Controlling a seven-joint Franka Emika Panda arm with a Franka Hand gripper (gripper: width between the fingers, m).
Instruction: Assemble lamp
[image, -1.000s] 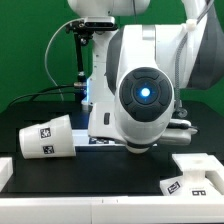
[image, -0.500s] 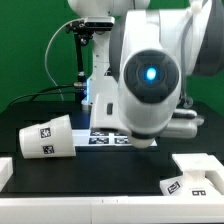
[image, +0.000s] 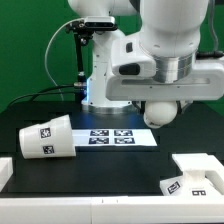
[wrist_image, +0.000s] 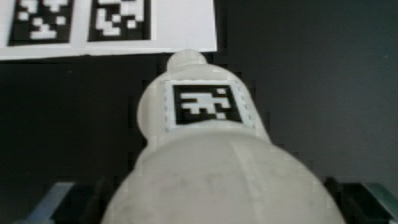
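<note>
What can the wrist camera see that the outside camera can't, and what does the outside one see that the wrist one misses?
Only the wrist view: the bulb up close, with the square tag near its narrow end. Only the exterior view: the shade lying on its side at the exterior view's left, the base at its right, and the big arm. Both: the marker board on the black table. The round white shape under the arm in the exterior view is probably that same bulb.
</note>
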